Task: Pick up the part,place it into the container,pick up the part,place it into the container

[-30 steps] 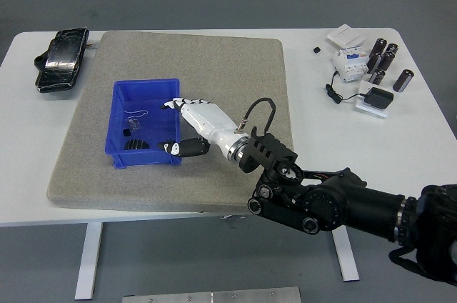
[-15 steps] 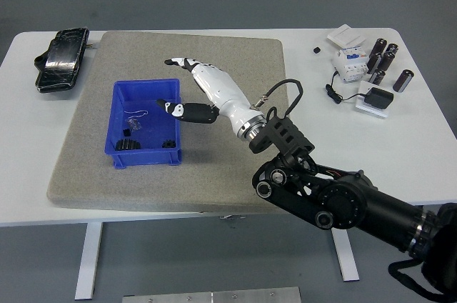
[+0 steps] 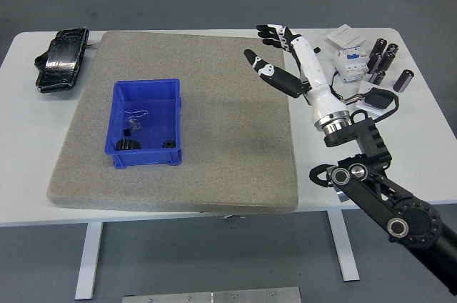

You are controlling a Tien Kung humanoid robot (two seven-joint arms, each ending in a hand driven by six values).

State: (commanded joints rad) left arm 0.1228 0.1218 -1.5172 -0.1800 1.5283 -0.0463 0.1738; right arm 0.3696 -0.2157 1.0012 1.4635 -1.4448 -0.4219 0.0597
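Drawing back from the blue bin, raised and to the right

Dark cylindrical parts point(image 3: 382, 60) stand clustered just right of the right hand point(image 3: 282, 56), whose fingers are spread and empty; blue bin point(image 3: 146, 121) sits well to the left on the grey mat point(image 3: 214, 174), holding small black pieces.

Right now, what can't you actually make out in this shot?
- Head view: the parts in the blue bin are too small to identify; its near wall hides some of the floor.
- The small items beside the cylinders are partly hidden by the right hand and its forearm.
- The black object at the far left corner is too indistinct to name.
- The left arm is out of frame.
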